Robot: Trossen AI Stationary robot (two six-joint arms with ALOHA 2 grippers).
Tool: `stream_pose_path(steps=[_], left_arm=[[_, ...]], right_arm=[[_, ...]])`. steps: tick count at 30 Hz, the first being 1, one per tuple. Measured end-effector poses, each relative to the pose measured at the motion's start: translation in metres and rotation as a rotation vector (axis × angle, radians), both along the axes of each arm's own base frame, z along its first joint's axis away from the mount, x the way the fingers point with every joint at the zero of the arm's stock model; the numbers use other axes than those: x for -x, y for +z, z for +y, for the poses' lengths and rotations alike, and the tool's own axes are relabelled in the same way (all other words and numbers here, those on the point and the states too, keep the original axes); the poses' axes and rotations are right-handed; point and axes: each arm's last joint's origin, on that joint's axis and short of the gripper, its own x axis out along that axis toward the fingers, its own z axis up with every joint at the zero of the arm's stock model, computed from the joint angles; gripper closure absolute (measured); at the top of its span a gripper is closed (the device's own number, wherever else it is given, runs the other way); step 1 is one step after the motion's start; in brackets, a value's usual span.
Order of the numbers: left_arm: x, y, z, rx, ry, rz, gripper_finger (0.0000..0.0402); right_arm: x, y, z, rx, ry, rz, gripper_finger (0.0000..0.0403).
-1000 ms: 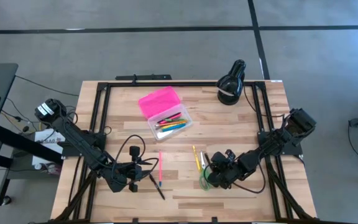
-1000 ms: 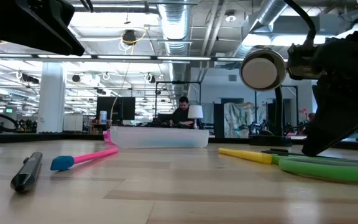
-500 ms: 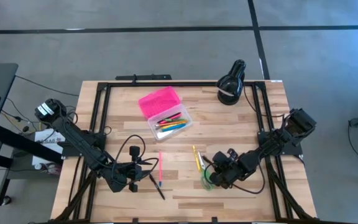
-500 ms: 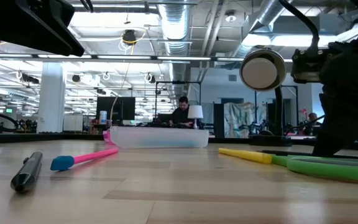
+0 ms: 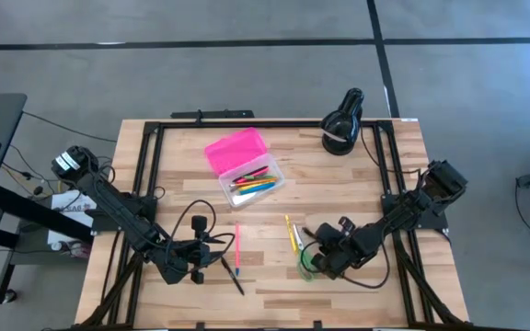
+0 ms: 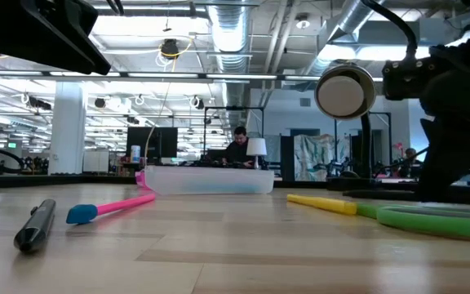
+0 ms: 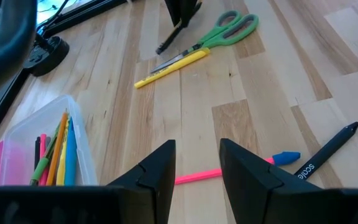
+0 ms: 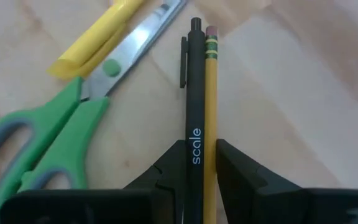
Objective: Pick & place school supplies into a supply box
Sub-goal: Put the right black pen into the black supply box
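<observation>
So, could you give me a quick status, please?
Right pincer shut on black pen and pencil, by green scissors. Left pincer open near pink pen. Supply box open, nothing blocking it.

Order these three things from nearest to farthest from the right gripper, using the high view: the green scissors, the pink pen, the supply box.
1. The green scissors: right beside the right gripper, on its left-arm side.
2. The pink pen: farther toward the left arm, near the table's middle.
3. The supply box: farthest, toward the table's far edge, lid open.
</observation>
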Motion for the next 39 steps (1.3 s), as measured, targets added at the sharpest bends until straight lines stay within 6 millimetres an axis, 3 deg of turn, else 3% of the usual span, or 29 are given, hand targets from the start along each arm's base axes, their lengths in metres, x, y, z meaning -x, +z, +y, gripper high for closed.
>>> stream_pose_path(steps=[7, 20, 39], left_arm=[[0.0002, -0.0002, 0.0002, -0.002, 0.0, 0.002, 0.0281], [0.0005, -0.0008, 0.0005, -0.004, 0.003, 0.008, 0.0281], [0.0006, -0.001, 0.0001, 0.014, -0.004, 0.014, 0.0281]], right_arm=[[0.0041, 0.0047, -0.0032, 0.045, -0.046, 0.057, 0.0327], [0.0029, 0.0051, -0.0019, 0.038, -0.034, 0.048, 0.0232], [-0.0045, 0.0051, 0.0035, -0.003, 0.033, 0.0, 0.0275]])
